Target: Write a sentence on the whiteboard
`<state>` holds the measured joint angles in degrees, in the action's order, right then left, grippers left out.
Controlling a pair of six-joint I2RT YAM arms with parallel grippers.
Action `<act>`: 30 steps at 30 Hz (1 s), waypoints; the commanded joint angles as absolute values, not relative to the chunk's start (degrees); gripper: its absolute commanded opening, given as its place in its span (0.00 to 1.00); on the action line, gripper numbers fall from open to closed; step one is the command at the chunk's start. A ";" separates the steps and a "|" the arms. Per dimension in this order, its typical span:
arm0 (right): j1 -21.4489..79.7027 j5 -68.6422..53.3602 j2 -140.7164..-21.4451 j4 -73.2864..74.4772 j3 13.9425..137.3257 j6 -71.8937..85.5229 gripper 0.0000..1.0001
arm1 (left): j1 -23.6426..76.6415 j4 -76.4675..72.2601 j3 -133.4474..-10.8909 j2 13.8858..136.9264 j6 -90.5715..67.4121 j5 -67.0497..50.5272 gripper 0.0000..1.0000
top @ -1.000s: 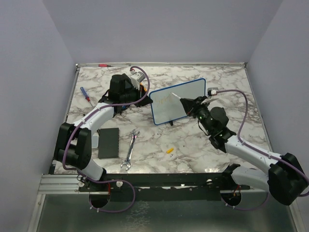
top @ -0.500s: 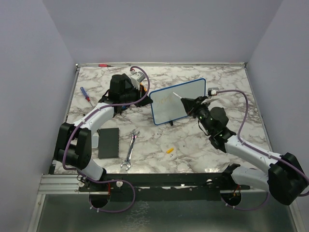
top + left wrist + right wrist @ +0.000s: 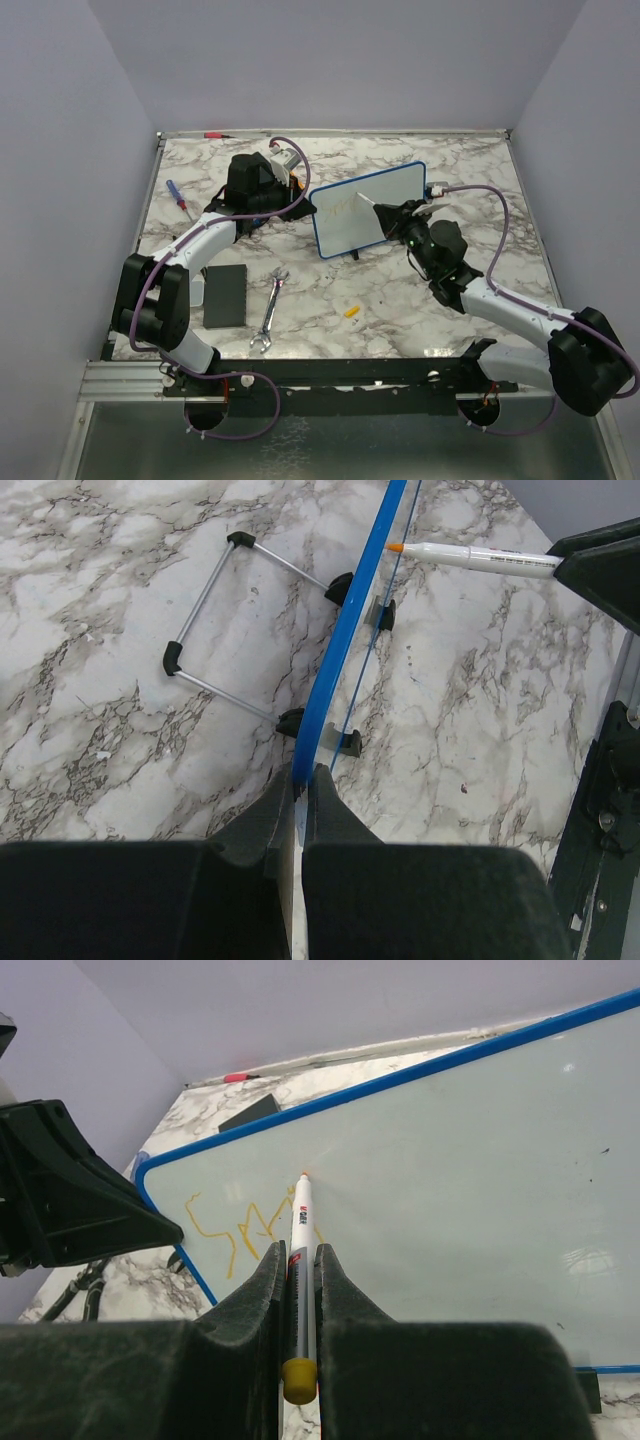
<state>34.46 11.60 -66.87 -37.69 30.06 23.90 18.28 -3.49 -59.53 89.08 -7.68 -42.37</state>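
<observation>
right gripper [image 3: 297, 1256] edged left, pinching marker [image 3: 299, 1222], tip on whiteboard [image 3: 460, 1180] just beside sentence [image 3: 238, 1228]

One whiteboard [image 3: 345, 225], one marker [image 3: 300, 1222], one wrench [image 3: 269, 311], one screwdriver [image 3: 177, 195]

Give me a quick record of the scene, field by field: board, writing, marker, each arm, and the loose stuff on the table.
board: whiteboard, blue frame, upright on its wire stand on the marble table
writing: a few orange-yellow strokes toward the end the left arm holds; the rest is blank
marker: marker, white barrel, orange tip at the board's face
left arm: left arm, jaws shut on the board's blue edge
right arm: right arm, jaws shut on the marker
loose items: wrench, black pad, screwdriver, small yellow piece
</observation>
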 commanded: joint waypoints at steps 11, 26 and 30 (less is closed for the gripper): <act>34.48 13.16 -65.31 -36.32 24.74 25.65 0.01 | 18.79 -3.25 -59.06 87.49 -7.45 -41.31 0.00; 34.47 12.61 -61.11 -33.99 24.26 26.21 0.01 | 18.81 -3.21 -58.97 87.37 -7.42 -41.24 0.00; 34.54 13.67 -59.92 -32.83 24.74 26.24 0.01 | 18.81 -3.25 -58.97 87.32 -7.46 -41.31 0.00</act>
<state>34.46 11.70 -61.21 -34.87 24.67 26.06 18.46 -3.49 -59.53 89.01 -7.66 -42.33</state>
